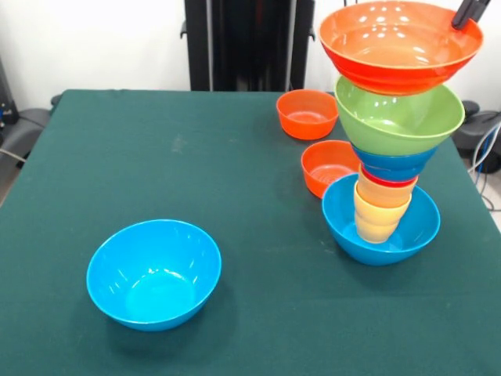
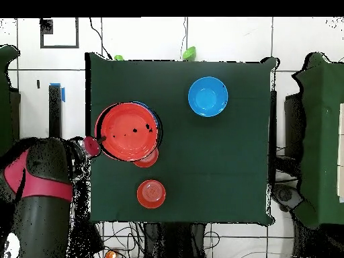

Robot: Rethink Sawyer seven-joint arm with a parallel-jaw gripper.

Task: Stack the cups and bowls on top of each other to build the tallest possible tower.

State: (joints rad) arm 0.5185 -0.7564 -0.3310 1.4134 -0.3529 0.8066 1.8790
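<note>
The tower (image 1: 390,157) stands at the table's right side. Its base is a large light-blue bowl (image 1: 344,223) holding nested yellow-orange cups (image 1: 380,213), with a red cup's rim just above them. Over these come a small dark blue bowl (image 1: 394,166), a large green bowl (image 1: 399,119) and a large orange bowl (image 1: 399,47), which my gripper holds above the tower. From overhead, the orange bowl (image 2: 129,131) hides most of the tower. My gripper (image 1: 470,12) shows only as a black tip at the top edge, close to the orange bowl's right rim. In the overhead view the gripper (image 2: 93,146) is beside that bowl.
A second large light-blue bowl (image 1: 154,272) (image 2: 207,97) sits alone at the front left of the green table (image 1: 235,157). Two small orange bowls (image 1: 308,113) (image 1: 329,166) rest behind and beside the tower. My arm (image 2: 47,178) reaches in from the table's side.
</note>
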